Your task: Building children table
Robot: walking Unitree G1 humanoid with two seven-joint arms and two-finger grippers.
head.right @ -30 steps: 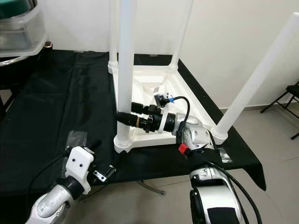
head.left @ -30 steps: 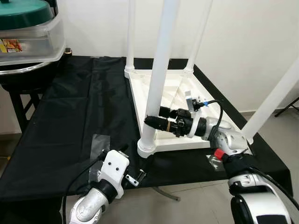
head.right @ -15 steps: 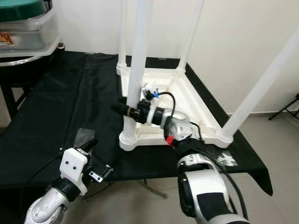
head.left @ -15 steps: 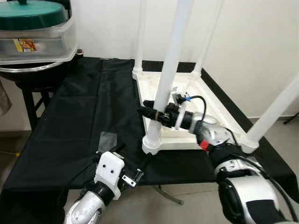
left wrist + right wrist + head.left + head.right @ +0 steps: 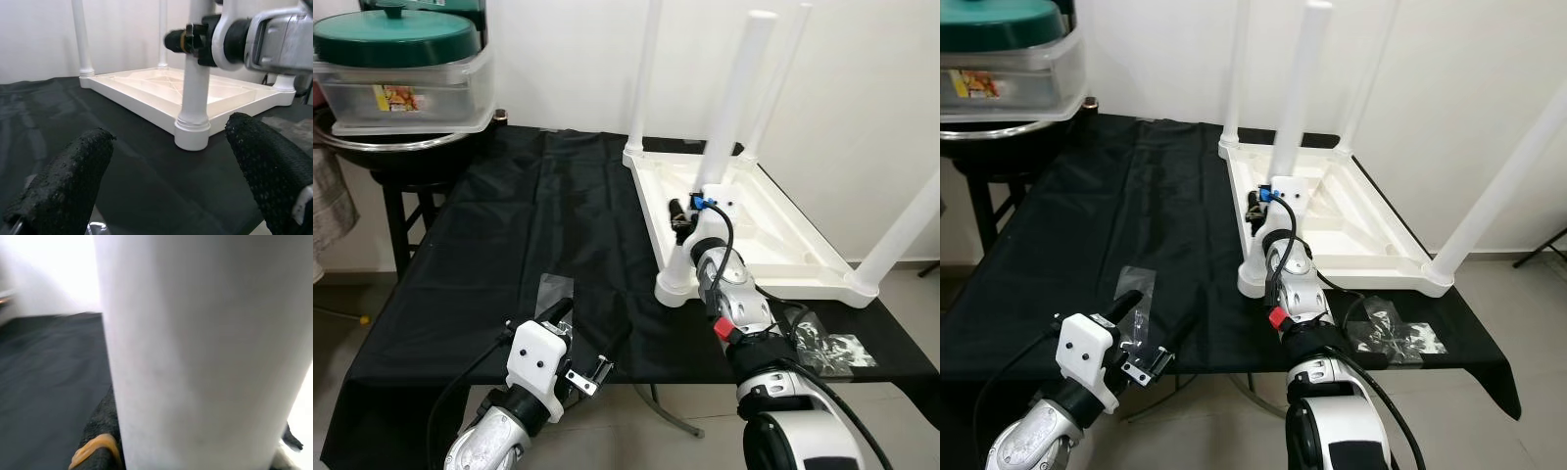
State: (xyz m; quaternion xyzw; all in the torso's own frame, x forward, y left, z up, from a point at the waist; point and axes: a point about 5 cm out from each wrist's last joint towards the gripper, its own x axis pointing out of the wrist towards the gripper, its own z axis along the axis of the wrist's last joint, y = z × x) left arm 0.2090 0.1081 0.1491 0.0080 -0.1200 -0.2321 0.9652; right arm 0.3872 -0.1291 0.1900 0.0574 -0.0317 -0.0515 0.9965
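Observation:
A white children's table (image 5: 773, 276) lies upside down on the black cloth, its legs pointing up. My right gripper (image 5: 679, 211) is shut on the near-left leg (image 5: 729, 108), low down, a little above its socket. In the right wrist view that leg (image 5: 195, 347) is pressed close against a black finger pad (image 5: 100, 431). My left gripper (image 5: 587, 325) hovers open over the cloth by the front edge, short of the leg's foot (image 5: 191, 132). Its two fingers (image 5: 63, 181) stand wide apart with nothing between them.
A clear tub with a green lid (image 5: 401, 69) sits on a stand at the back left. Crumpled plastic bags (image 5: 822, 343) lie at the front right of the cloth, and a clear plastic scrap (image 5: 553, 292) lies near my left gripper. A white wall stands behind.
The whole picture has shifted, so the camera has moved. My right gripper stays on the same leg. My left gripper stays open near the front edge.

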